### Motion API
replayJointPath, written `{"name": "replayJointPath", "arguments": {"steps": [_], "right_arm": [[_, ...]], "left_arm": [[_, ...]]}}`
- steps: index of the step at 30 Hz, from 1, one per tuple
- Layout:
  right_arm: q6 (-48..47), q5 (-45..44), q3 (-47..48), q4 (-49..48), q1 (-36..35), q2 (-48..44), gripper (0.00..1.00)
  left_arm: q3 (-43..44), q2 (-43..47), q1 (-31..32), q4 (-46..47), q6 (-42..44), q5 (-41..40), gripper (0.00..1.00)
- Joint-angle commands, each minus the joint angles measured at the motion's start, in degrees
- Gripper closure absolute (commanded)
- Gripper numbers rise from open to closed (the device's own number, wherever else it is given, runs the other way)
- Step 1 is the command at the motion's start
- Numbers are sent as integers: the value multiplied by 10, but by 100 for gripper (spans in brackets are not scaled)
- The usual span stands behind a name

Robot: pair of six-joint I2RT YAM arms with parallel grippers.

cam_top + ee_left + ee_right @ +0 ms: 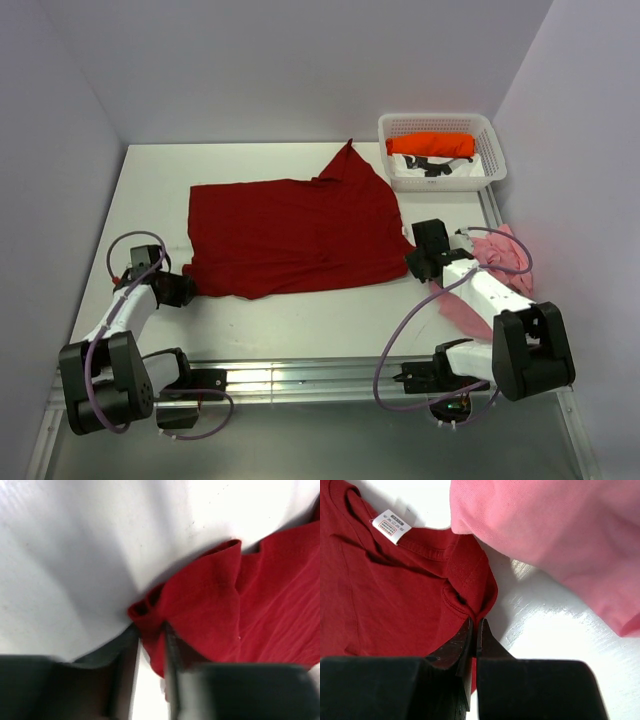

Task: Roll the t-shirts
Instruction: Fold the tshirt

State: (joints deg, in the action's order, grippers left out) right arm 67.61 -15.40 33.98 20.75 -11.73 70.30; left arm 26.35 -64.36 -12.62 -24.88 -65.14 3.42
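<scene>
**Operator:** Where does the work stand?

**Inspector:** Your dark red t-shirt (pixel 295 235) lies spread nearly flat across the middle of the counter (pixel 300 325), with one point of cloth peaked toward the upper centre. I judge it to be soft, light cotton that will sag and crease. You should take it by hems and corners, both ends together.

**Operator:** And the grippers?

**Inspector:** Your right gripper (pixel 475 622) is closed tight on a seam fold at the shirt's right edge, near the neck label (pixel 391 526). Your left gripper (pixel 150 630) stands part open astride a fold at the lower-left corner, and no firm pinch is shown. Both reach low and forward, wrists close to the counter. The pale pink t-shirt (pixel 505 250) lies bunched at the right, just beside your right gripper. The orange t-shirt (pixel 432 145) sits rolled in the basket (pixel 450 184), upper right.
</scene>
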Motion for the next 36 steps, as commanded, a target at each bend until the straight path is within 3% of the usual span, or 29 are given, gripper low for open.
{"name": "replayJointPath", "arguments": {"steps": [1, 2, 4, 11, 15, 18, 21, 32, 36], "right_arm": [[-6, -10, 10, -4, 5, -17, 100], [-6, -10, 10, -4, 5, -17, 100], [-6, -10, 10, 3, 5, -21, 100], [-24, -13, 41, 24, 5, -23, 100], [-35, 8, 127, 61, 5, 26, 100], [-44, 7, 210, 114, 5, 27, 100], [-49, 5, 234, 125, 6, 3, 100], [-46, 39, 10, 113, 4, -115, 100], [-58, 23, -14, 121, 4, -164, 100]], "left_arm": [[-13, -12, 6, 46, -17, -6, 74], [-12, -21, 8, 48, -16, -4, 89], [-10, -30, 10, 53, -10, -3, 99], [68, -29, 8, -20, 23, -32, 99], [218, -75, -12, -84, 69, -17, 100], [336, -119, -28, -187, 102, -29, 100], [383, -109, -34, -220, 114, -32, 99], [246, -67, -42, -194, 149, -11, 100], [229, -58, -41, -184, 157, -6, 99]]}}
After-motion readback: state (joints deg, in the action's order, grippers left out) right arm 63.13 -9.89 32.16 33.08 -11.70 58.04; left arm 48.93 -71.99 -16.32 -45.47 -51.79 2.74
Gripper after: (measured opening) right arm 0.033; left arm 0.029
